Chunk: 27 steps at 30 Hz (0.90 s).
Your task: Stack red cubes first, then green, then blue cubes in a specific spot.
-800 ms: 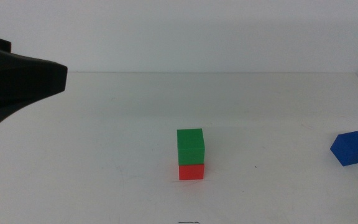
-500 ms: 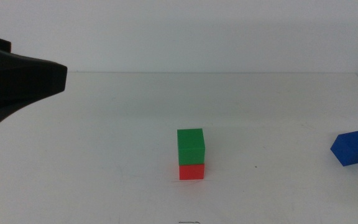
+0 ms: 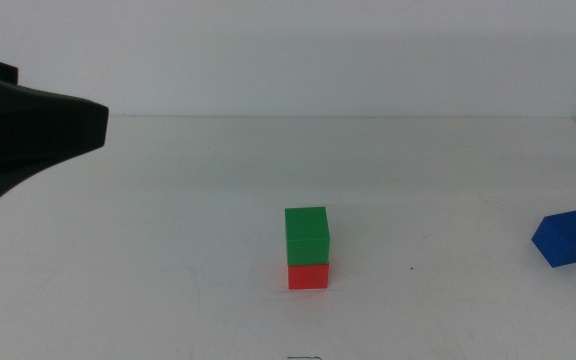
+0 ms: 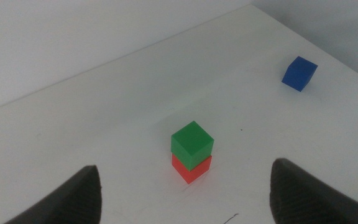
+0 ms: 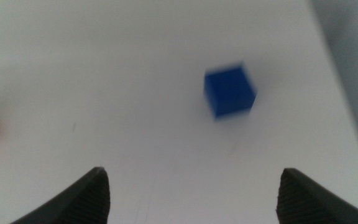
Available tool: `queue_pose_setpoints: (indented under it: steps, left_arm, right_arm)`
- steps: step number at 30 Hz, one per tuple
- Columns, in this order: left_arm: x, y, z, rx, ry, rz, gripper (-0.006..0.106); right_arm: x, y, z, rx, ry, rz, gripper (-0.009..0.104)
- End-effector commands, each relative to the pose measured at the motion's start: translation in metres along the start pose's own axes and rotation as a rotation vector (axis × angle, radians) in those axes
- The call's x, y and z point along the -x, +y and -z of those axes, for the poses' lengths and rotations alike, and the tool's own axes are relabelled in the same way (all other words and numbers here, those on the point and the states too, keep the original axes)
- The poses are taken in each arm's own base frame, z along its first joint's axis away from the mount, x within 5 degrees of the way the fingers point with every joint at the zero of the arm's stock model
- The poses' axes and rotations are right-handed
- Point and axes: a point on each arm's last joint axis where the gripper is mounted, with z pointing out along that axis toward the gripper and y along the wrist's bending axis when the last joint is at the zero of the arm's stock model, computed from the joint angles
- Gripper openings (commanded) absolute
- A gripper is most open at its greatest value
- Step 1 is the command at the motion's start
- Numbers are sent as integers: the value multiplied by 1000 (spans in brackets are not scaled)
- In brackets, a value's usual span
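middle view: the green cube (image 3: 306, 235) sits on the red cube (image 3: 308, 276) at bench (image 3: 198, 220) centre; the blue cube (image 3: 565, 239) lies alone at 3 o'clock. left wrist view: left claw (image 4: 185, 186) wide open, empty. right wrist view: right claw (image 5: 194, 190) wide open, empty, over the blue cube.

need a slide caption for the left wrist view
Open left end effector off to the left of the green cube stacked on the red cube; blue cube apart.
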Motion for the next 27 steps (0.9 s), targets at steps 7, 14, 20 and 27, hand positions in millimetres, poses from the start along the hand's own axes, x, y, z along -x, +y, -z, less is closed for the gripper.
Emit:
queue_pose_setpoints:
  steps: [7, 14, 20, 27]
  left_arm:
    - [12, -1, 6, 3, -99, 9, 91]
    - [12, -1, 6, 3, -99, 9, 91]
    - [12, -1, 6, 3, -99, 9, 91]
    - [12, -1, 6, 3, -99, 9, 91]
  right_arm:
    - [29, 4, -17, 14, 217, -12, 94]
    - [29, 6, -25, 27, 245, -25, 94]
    - [31, 8, -26, 37, 277, -90, 94]
    - [64, 7, -46, 17, 324, 12, 94]
